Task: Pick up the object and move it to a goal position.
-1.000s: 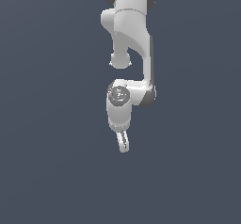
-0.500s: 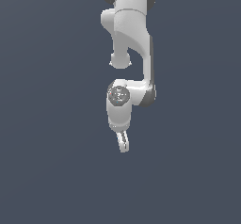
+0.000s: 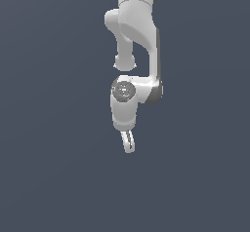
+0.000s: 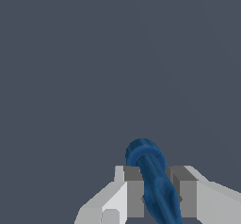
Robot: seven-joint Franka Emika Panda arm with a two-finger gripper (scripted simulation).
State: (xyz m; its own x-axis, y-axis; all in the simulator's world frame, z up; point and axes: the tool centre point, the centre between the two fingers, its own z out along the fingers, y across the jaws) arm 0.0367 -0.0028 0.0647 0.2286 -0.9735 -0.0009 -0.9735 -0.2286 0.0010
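Observation:
In the wrist view the dark-blue object (image 4: pixel 151 178) sits between my two grey finger pads (image 4: pixel 134 190), which press on it from both sides. My gripper (image 4: pixel 157 192) is shut on it, and its rounded end sticks out past the fingertips. In the exterior view the white arm hangs down from the top, and my gripper (image 3: pixel 128 145) points down over the plain grey floor. The object is hidden there by the fingers.
Only the flat dark grey surface (image 3: pixel 53 167) shows around the arm. No goal marker or other object shows in either view.

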